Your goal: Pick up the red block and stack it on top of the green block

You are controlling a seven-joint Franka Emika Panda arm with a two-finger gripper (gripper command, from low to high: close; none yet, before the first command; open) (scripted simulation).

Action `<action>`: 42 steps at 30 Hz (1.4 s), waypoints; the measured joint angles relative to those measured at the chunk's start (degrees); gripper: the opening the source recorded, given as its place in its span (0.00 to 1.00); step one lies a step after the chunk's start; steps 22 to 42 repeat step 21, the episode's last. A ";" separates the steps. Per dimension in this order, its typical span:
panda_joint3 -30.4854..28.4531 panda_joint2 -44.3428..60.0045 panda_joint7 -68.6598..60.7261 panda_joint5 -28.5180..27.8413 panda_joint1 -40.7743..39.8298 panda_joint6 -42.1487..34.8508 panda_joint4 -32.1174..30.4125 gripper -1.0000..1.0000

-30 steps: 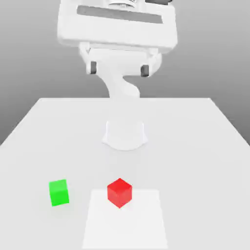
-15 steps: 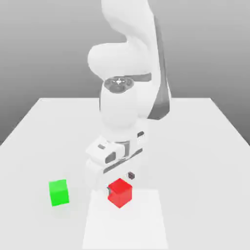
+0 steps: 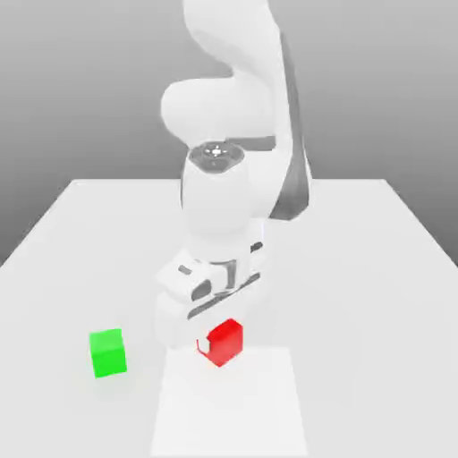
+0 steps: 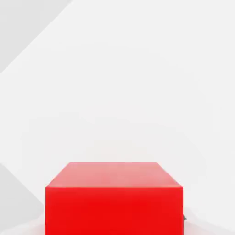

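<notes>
The red block (image 3: 229, 341) is held between the fingers of my gripper (image 3: 219, 345), just above the white table (image 3: 358, 268). One white finger (image 3: 203, 343) covers part of the block's face on the exterior view's left. The gripper is shut on the block. Seen from the hand view, the red block (image 4: 114, 202) sits close up with the table behind it. The green block (image 3: 107, 352) rests on the table, apart from the gripper, toward the exterior view's left.
A lighter square patch (image 3: 228, 411) marks the table under and in front of the red block. My arm (image 3: 233, 197) rises over the middle of the table, behind the gripper.
The arm swung down from high above the table to the red block. Over the last half second the fingers came in on the block and it rose slightly.
</notes>
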 joint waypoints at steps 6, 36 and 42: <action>-7.01 -4.22 -10.85 -3.13 -6.91 -6.57 2.58 0.00; -12.05 7.50 -32.41 7.08 -14.13 0.79 6.36 1.00; -12.05 7.50 -32.41 7.08 -14.13 0.79 6.36 1.00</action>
